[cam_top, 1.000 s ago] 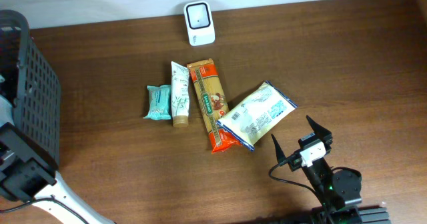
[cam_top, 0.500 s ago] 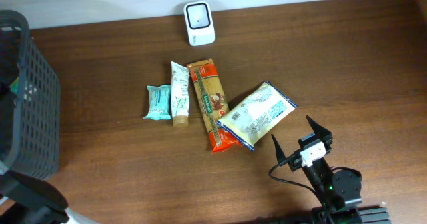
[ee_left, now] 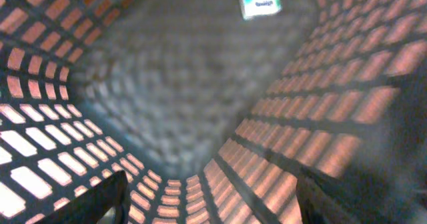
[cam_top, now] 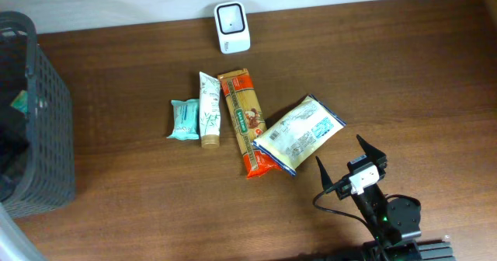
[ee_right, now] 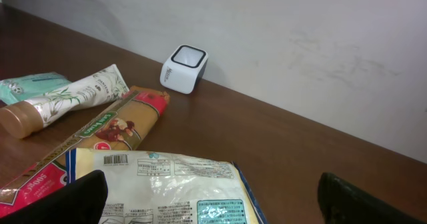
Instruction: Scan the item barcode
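A white and yellow bag (cam_top: 299, 134) lies label up beside an orange pasta pack (cam_top: 245, 121), a cream tube (cam_top: 208, 109) and a teal packet (cam_top: 185, 119). The white scanner (cam_top: 231, 28) stands at the back edge. My right gripper (cam_top: 340, 151) hangs open just in front of the bag, holding nothing. In the right wrist view the bag (ee_right: 173, 184) shows a barcode (ee_right: 115, 159) between the open right gripper (ee_right: 220, 201). My left gripper (ee_left: 213, 197) is open inside the dark mesh basket (ee_left: 313, 117), where a small teal packet (ee_left: 260, 1) lies.
The dark mesh basket (cam_top: 54, 137) stands at the table's left edge. The scanner (ee_right: 183, 69) sits against the white wall beyond the pasta pack (ee_right: 100, 127) and the tube (ee_right: 67, 97). Bare wood lies to the right of the bag.
The left arm has slid partly out of the overhead view at the lower left, so more of the basket now shows. The right arm and the items on the table have not moved.
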Robot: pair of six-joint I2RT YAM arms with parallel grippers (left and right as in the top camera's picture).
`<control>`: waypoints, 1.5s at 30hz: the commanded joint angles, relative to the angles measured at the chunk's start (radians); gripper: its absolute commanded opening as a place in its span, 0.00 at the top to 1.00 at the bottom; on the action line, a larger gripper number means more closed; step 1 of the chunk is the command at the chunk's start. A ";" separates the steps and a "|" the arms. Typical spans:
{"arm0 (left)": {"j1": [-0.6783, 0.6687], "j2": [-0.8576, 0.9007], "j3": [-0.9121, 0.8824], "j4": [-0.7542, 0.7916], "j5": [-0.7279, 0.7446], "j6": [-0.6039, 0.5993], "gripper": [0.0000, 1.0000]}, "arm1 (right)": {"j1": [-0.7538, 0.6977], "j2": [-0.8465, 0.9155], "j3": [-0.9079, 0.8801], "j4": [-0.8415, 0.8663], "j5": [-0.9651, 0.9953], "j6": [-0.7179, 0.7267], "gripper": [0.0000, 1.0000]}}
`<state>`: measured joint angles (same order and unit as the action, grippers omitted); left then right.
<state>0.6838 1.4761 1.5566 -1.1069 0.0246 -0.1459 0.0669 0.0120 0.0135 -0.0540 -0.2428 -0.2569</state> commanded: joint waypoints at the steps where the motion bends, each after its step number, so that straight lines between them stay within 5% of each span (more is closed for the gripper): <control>1: 0.039 -0.005 -0.096 0.007 -0.002 -0.008 0.20 | -0.003 -0.006 -0.008 -0.003 0.008 0.014 0.01; 14: 0.093 -0.245 -0.095 -0.030 0.024 -0.008 0.18 | -0.003 -0.006 -0.008 -0.003 0.008 0.014 0.01; 19: 0.090 -0.340 -0.095 0.063 0.170 0.048 0.18 | -0.003 -0.006 -0.008 -0.003 0.008 0.014 0.02; 27: 0.091 -0.284 -0.095 0.074 0.167 0.050 0.09 | -0.003 -0.006 -0.008 -0.003 0.008 0.014 0.02; 31: 0.089 -0.213 -0.095 0.095 0.176 0.060 0.24 | -0.003 -0.006 -0.008 -0.003 0.008 0.014 0.01; 33: 0.085 -0.219 -0.095 0.149 0.337 0.155 0.29 | -0.003 -0.006 -0.008 -0.003 0.008 0.014 0.01; 34: 0.068 -0.237 -0.095 0.202 0.450 0.233 0.29 | -0.003 -0.006 -0.008 -0.003 0.008 0.014 0.01; 38: -0.012 -0.259 -0.095 0.333 0.451 0.280 0.21 | -0.003 -0.006 -0.008 -0.003 0.008 0.014 0.01; 41: -0.110 -0.208 -0.095 0.278 0.546 0.446 0.22 | -0.003 -0.006 -0.008 -0.003 0.008 0.014 0.01; 45: -0.292 -0.103 -0.095 0.138 0.494 0.417 0.25 | -0.003 -0.006 -0.008 -0.003 0.008 0.014 0.01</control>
<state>0.4889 1.3025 1.4586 -0.8978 0.5255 0.2478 0.0669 0.0120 0.0135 -0.0544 -0.2432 -0.2573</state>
